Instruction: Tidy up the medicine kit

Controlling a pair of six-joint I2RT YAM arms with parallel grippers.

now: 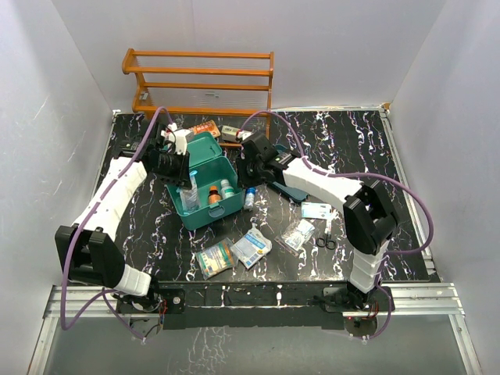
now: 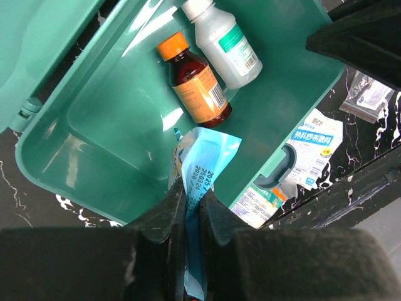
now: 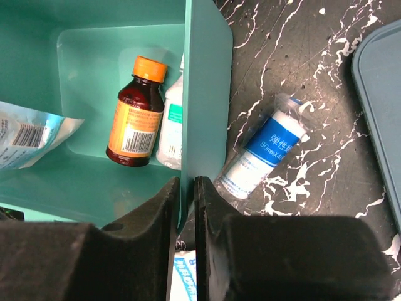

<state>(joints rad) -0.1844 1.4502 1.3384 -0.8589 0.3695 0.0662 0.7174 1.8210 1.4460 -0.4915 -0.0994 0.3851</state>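
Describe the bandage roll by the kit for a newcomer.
Start at the open teal medicine kit mid-table. Just outside its right wall, on the black table, lies the bandage roll. It alone is a white cylinder with a blue label; neighbours are bottles and flat packets.

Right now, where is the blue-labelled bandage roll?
In the right wrist view the bandage roll lies on the table just outside the right wall of the medicine kit, between it and the dark teal tray.
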